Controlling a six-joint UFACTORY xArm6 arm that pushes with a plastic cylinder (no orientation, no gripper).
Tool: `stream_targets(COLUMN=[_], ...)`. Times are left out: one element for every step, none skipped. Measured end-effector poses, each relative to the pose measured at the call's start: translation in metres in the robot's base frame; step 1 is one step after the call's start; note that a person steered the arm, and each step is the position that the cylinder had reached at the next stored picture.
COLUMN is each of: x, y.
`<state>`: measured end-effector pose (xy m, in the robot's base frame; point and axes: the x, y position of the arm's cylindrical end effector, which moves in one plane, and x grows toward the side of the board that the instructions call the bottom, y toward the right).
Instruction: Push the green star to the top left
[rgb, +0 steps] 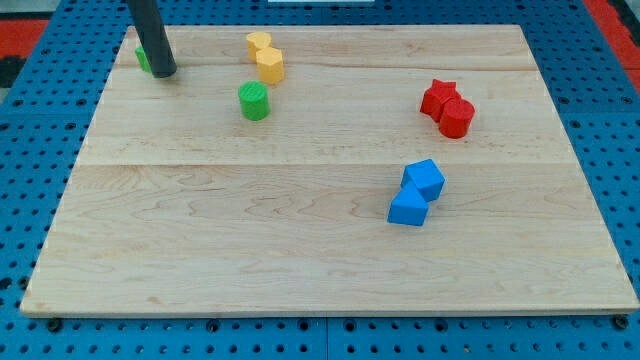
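The green star sits near the board's top left corner, mostly hidden behind my rod; only a green sliver shows at the rod's left. My tip rests on the board right against the star's right side. A green round block stands to the right of the tip, apart from it.
A yellow heart-like block and a yellow hexagon block touch each other at the top middle. A red star and a red round block touch at the right. Two blue blocks touch at the lower right. The wooden board lies on a blue pegboard.
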<state>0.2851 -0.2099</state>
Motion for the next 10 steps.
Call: stream_targets(x=[-0.001, 0.001, 0.005, 0.005, -0.001, -0.006, -0.006, -0.013, -0.013, -0.01], y=[-0.002, -0.017, -0.035, -0.035, -0.035, -0.035, -0.035, -0.029, -0.026, -0.026])
